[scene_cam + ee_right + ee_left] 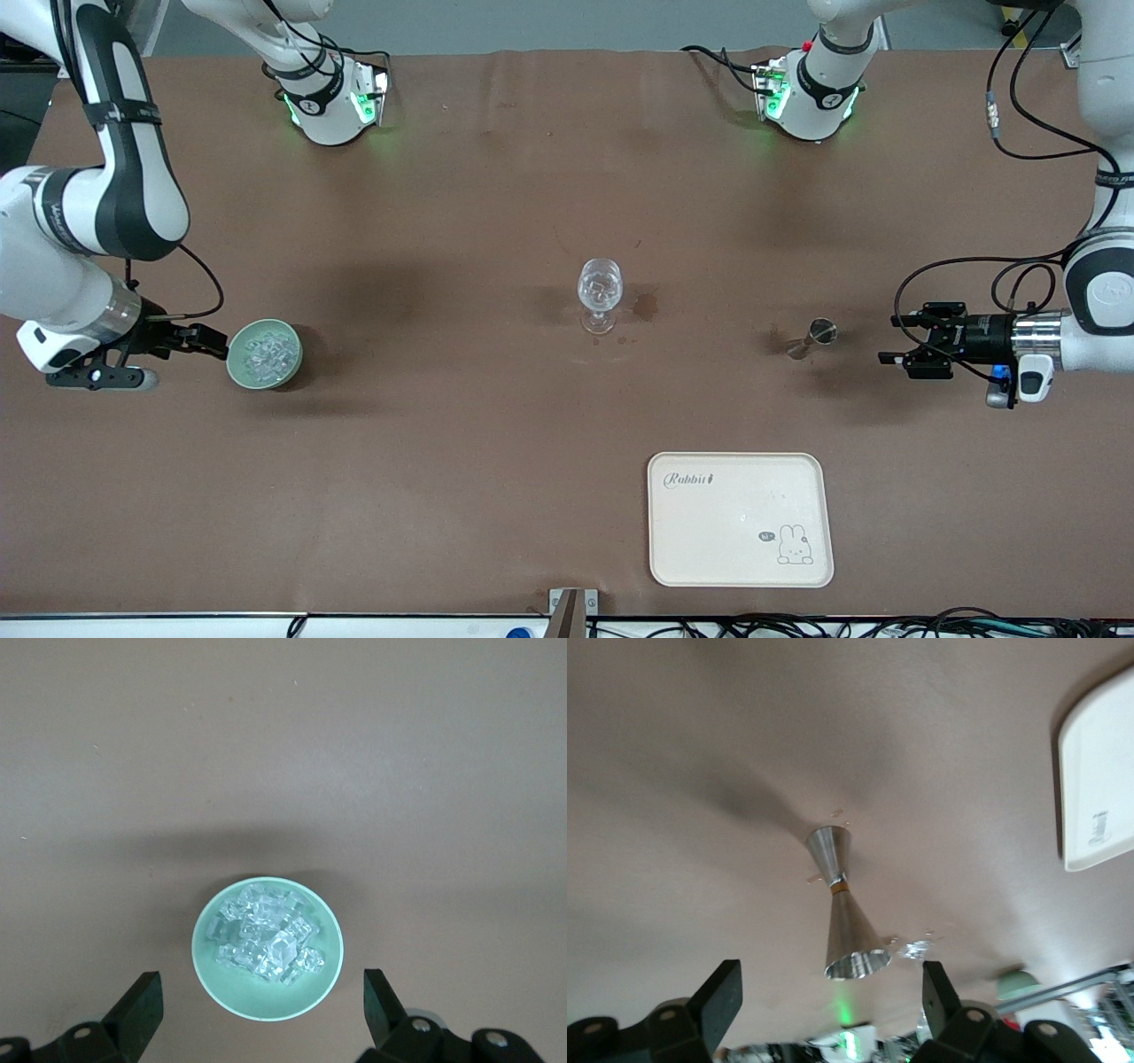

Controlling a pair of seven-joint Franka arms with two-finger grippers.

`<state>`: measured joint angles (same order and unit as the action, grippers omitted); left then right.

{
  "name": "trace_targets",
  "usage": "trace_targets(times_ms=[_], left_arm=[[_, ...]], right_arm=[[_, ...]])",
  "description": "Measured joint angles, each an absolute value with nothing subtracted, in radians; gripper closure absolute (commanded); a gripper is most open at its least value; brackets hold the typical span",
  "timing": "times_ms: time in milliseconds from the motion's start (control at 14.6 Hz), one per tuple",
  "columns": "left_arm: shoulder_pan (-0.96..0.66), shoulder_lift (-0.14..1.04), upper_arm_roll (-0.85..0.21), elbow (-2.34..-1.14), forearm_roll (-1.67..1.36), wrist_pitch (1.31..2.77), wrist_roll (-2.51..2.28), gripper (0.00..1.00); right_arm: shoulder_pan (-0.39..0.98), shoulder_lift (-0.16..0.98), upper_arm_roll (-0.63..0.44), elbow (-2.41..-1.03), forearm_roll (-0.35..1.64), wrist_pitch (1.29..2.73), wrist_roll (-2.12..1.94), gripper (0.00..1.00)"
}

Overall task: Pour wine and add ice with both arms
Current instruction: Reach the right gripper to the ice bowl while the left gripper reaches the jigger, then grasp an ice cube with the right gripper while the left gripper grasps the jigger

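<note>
Ice [265, 354] lay heaped in the pale green bowl [237, 368] toward the right arm's end of the table; neither the ice nor the jigger had been grasped.

Largest to smallest: the tray [700, 549] sat nearest the front camera, unused. The right gripper [205, 340] hung just beside the bowl with its fingers [142, 1005] spread wide and holding nothing. The left gripper [897, 357] was level with the steel jigger [811, 338], near it, fingers [722, 992] likewise wide apart. The stemmed glass [600, 292] stood at table centre, upright. Judged step: approach to grasp. The next move likely called for each gripper to advance, close on its object and keep it level.
</note>
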<state>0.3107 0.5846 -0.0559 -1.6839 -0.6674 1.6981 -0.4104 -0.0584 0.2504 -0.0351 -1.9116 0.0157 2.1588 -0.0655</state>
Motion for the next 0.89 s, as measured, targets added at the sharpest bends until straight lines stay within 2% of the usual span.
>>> trace_targets(times_ms=[137,547,889], left_arm=[[0.311,0.618,-0.056,-1.683,-0.695,1.698,-0.444,0.12],[0.319,0.735,-0.056,-1.684,-0.852,1.698,-0.476,0.16],[0.311,0.791,-0.061,-1.683,-0.938,1.698,-0.545,0.18]], right_arm=[[-0.063,0.27,-0.035,-1.919,0.016,2.165,-0.066,0.05],[-0.065,0.305,-0.035,-2.049,0.016,2.327,-0.066,0.28],[-0.071,0.351,-0.035,-2.065,0.016,2.366,-0.065,0.31]])
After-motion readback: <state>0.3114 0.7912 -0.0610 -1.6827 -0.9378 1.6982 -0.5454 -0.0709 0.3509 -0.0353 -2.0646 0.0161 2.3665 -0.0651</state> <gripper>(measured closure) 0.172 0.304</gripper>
